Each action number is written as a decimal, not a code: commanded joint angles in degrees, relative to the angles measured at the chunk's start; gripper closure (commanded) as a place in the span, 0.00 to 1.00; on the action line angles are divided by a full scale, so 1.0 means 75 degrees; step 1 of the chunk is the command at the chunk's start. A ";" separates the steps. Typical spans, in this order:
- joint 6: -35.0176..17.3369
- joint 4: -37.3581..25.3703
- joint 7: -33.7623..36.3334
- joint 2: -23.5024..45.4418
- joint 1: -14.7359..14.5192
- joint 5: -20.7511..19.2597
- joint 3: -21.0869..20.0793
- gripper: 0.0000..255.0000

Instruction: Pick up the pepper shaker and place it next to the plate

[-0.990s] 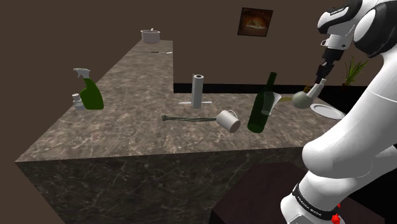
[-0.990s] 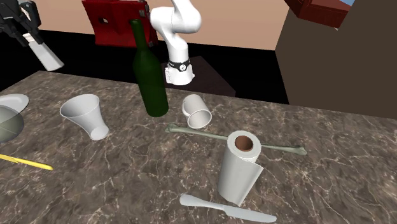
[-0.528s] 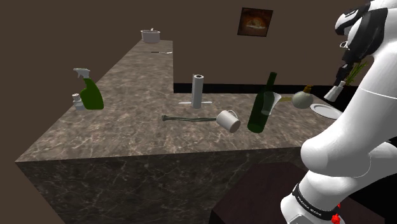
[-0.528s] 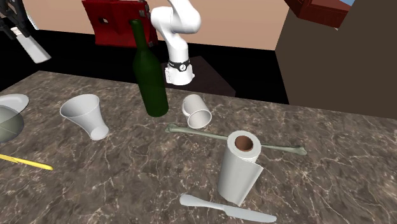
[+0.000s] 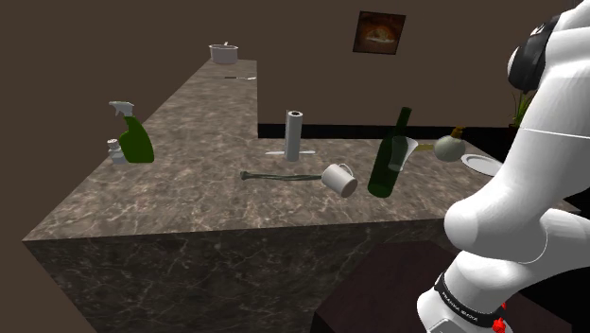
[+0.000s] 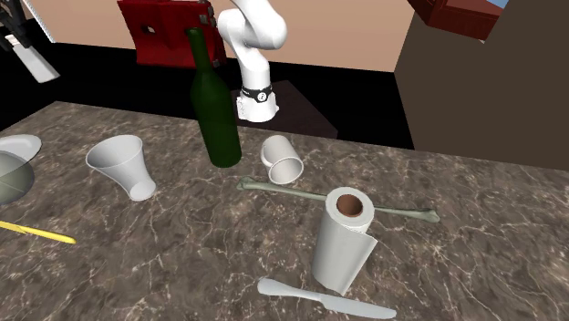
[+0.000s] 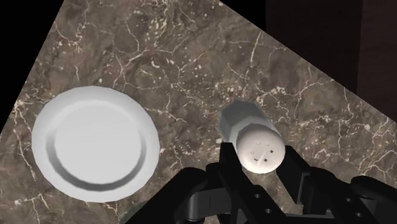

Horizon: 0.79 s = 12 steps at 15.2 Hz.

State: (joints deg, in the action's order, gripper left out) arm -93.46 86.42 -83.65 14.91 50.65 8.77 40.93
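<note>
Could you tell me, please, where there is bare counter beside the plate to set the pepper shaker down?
In the wrist view, bare marble lies between the plate and the pepper shaker clasped in the pincer, and beyond both up to the counter edge. The plate's other side is crowded: a round grey vessel sits close by it.

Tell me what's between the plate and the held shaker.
In the wrist view, bare marbled countertop lies between the white plate and the white shaker clasped in the gripper.
</note>
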 commanded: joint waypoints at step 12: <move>-0.1240 0.1122 -0.0135 0.0164 -0.0027 0.0132 -0.0058 1.00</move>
State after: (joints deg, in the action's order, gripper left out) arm -101.89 94.03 -84.65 16.09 50.53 9.69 40.55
